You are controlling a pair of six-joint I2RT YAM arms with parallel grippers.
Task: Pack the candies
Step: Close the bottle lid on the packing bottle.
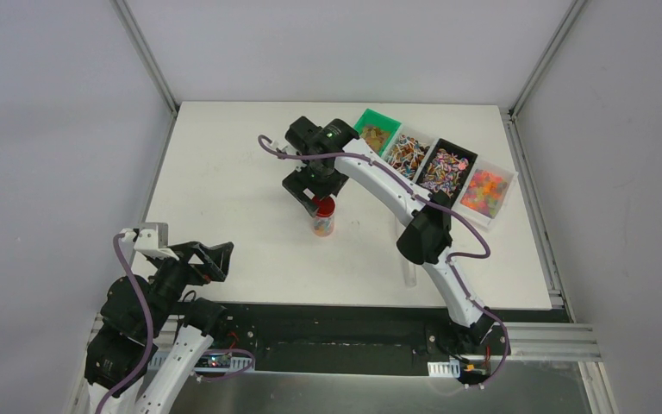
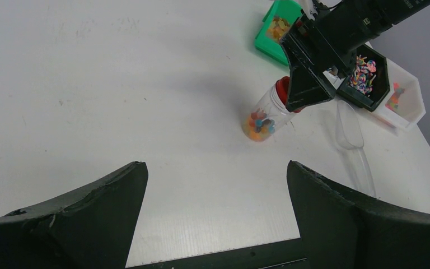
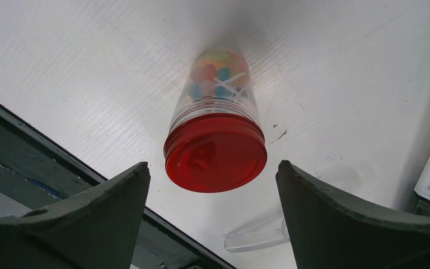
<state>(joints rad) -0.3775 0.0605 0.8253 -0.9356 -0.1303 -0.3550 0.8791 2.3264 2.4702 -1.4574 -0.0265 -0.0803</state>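
White table [image 1: 224, 216]. Right arm stretched out to mid-table, right gripper [image 3: 211, 168] directly over the jar, fingers spread wide either side of the lid, not touching it, holding nothing. Left arm folded back at near-left edge, left gripper [image 2: 214, 168] also wide apart, nothing between fingers. Row of four bins at far right, green bin [image 1: 390, 121] at its left end, each loaded with candies [image 1: 445, 170]. Clear jar [image 1: 323, 224] upright mid-table, apart from the bins. Clear scoop [image 2: 350, 134] lies flat on table near jar. Red lid [image 3: 215, 154] sits on jar top. A few multicolour candies at jar bottom
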